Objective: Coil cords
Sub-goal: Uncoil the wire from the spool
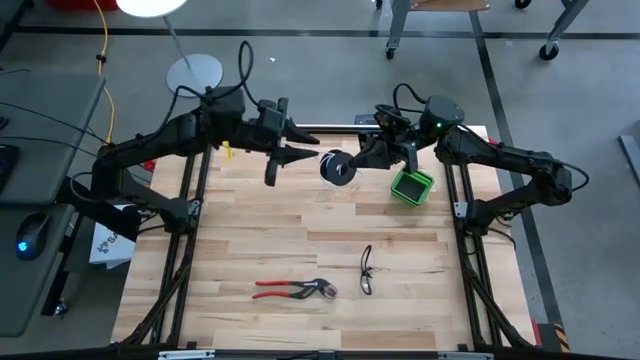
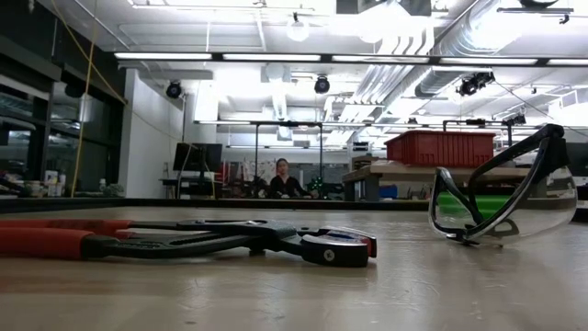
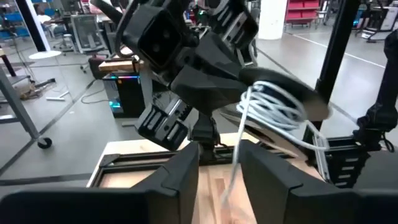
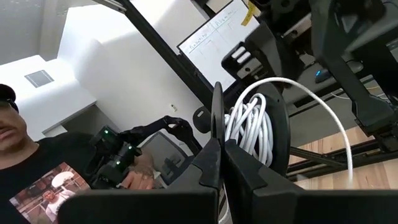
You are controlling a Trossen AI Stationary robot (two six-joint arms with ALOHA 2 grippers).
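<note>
A small black spool [image 1: 337, 167] wound with thin white cord [image 4: 249, 124] hangs above the far middle of the table, with my right gripper [image 4: 222, 149] shut on it from the right. A loose stretch of the cord [image 3: 233, 174] leaves the spool [image 3: 280, 99] and runs down between the fingers of my left gripper [image 3: 221, 152]. That gripper [image 1: 305, 155] stands open just left of the spool, pointing at it. Neither gripper shows in the low view. My right gripper pinches the rim of one black flange [image 4: 217, 118] of the spool between its two fingers, coming in about level from the table's right side. The spool is lifted clear of the table, its flanges on edge. My left gripper has the loose cord between its fingers; I cannot tell whether a finger touches it.
Red-handled pliers [image 1: 295, 290] and safety glasses [image 1: 366, 270] lie on the near half of the table. A green box [image 1: 411, 186] sits under my right arm. A person [image 4: 37, 168] stands beyond the table in the right wrist view.
</note>
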